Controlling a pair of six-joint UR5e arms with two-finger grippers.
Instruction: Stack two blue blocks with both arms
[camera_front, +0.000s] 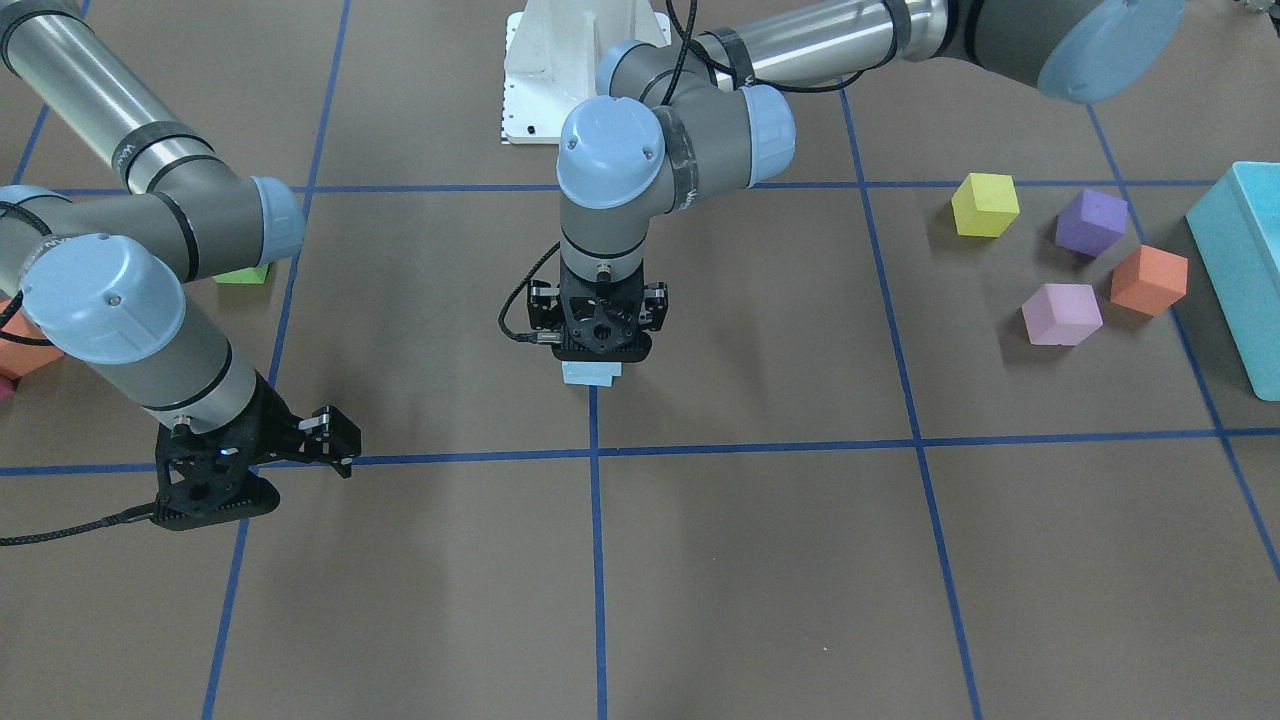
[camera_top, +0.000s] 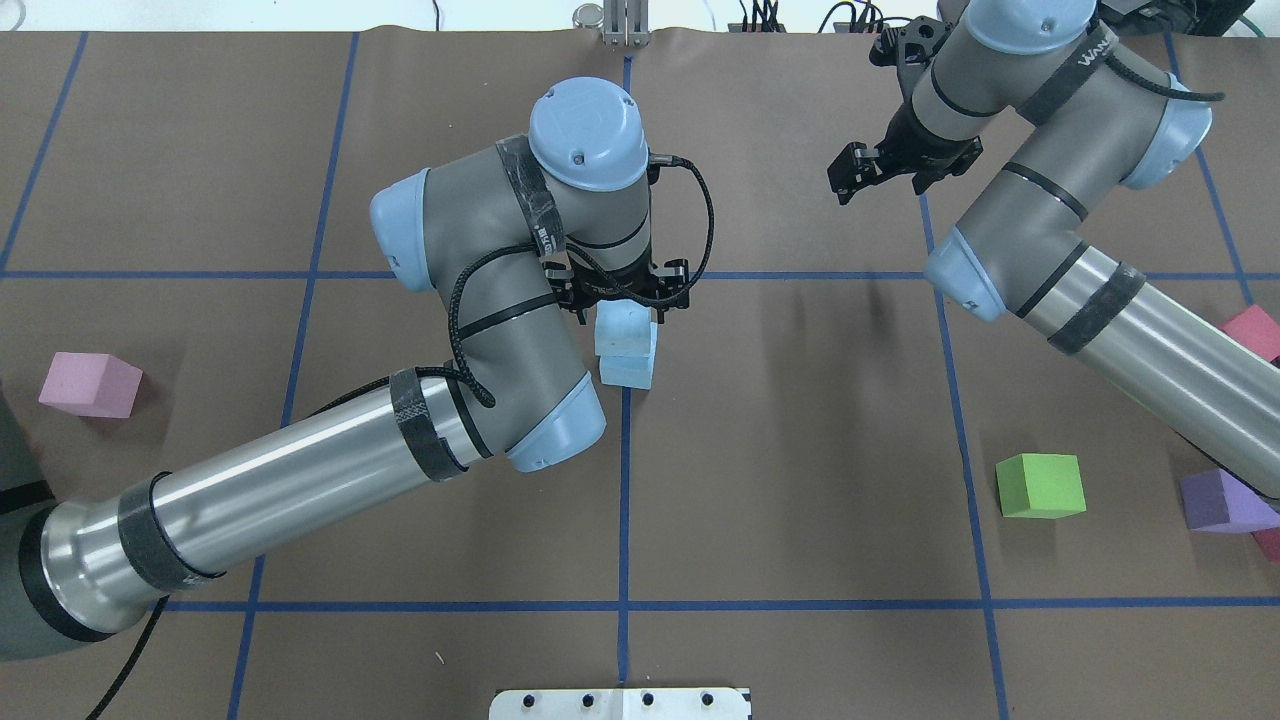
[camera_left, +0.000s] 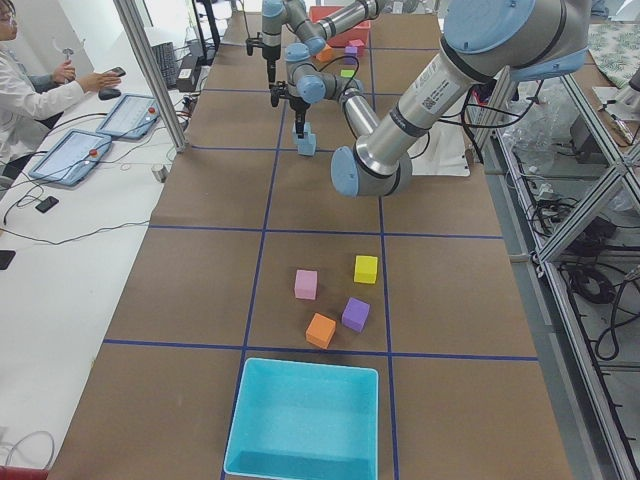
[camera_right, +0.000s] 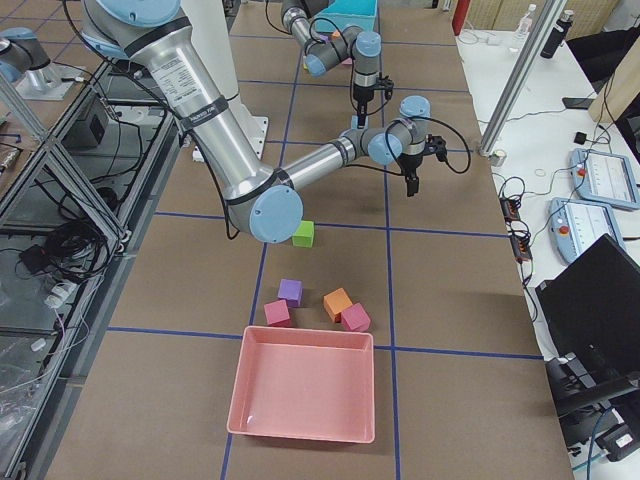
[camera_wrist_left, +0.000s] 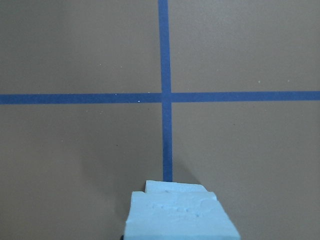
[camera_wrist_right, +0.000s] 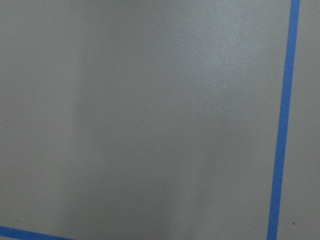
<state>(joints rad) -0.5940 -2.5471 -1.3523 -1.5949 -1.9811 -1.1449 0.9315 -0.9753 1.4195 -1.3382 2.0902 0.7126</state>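
Two pale blue blocks stand stacked on the blue tape line at the table's middle. The upper block (camera_top: 622, 328) rests on the lower block (camera_top: 628, 370), slightly offset. My left gripper (camera_top: 625, 303) points straight down and is opening around the upper block, which fills the bottom of the left wrist view (camera_wrist_left: 180, 217). In the front view only a strip of blue block (camera_front: 592, 374) shows under the left gripper (camera_front: 598, 362). My right gripper (camera_top: 885, 180) is open and empty, raised over bare table at the far right, well apart from the stack.
A pink cube (camera_top: 90, 383) lies at the left. A green cube (camera_top: 1040, 485), a purple cube (camera_top: 1220, 500) and a red cube (camera_top: 1255, 330) lie at the right. A yellow cube (camera_front: 985, 203), an orange cube (camera_front: 1148, 280) and a turquoise box (camera_front: 1245, 270) are on my left side.
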